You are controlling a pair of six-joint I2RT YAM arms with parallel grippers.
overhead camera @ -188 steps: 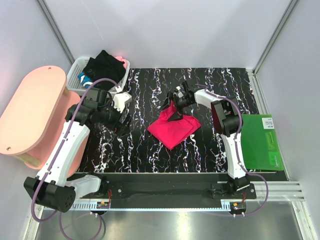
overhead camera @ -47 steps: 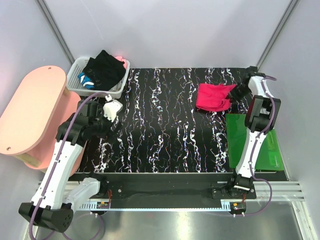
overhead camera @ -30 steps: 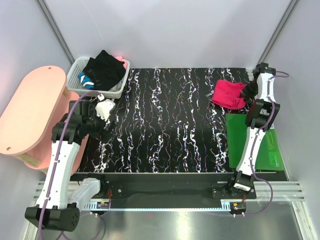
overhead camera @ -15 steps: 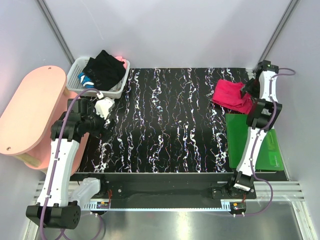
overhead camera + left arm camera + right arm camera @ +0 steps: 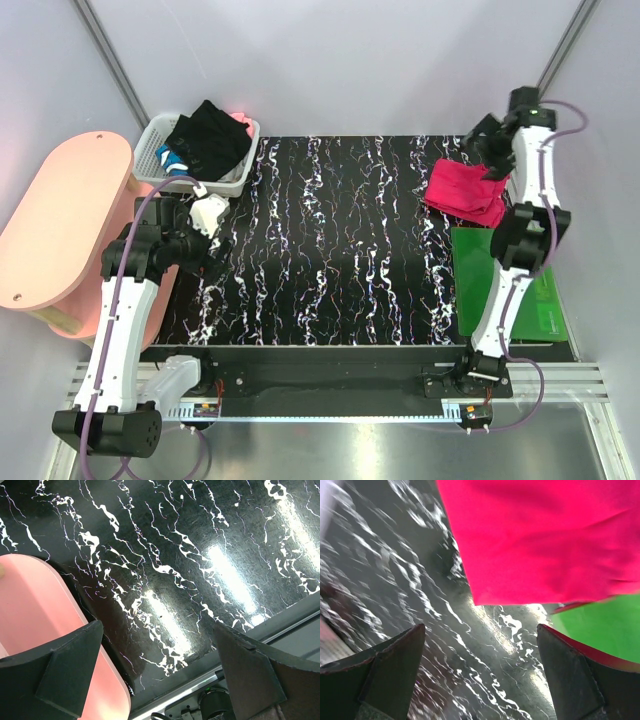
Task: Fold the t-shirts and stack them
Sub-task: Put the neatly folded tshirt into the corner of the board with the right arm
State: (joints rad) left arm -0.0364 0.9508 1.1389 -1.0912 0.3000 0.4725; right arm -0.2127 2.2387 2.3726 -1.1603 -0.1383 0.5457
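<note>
Fully outstretched right arm [image 5: 527, 222]; right gripper [image 5: 488, 150] agape over pinkish-red t-shirt [image 5: 462, 188].

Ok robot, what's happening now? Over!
Left gripper, right gripper open, empty. Red t-shirt folded by green mat. Black t-shirt in basket. Nothing blocking.

Left arm [image 5: 125, 320]: white link shells, black joint housings.
Right arm [image 5: 505, 290]: same white-and-black build.
Cables [image 5: 150, 196]: thin, purple, looping along both arms.
Left gripper [image 5: 157, 630]: dark, matte, wedge-shaped fingers.
Right gripper [image 5: 480, 630]: matching dark wedge fingers.
</note>
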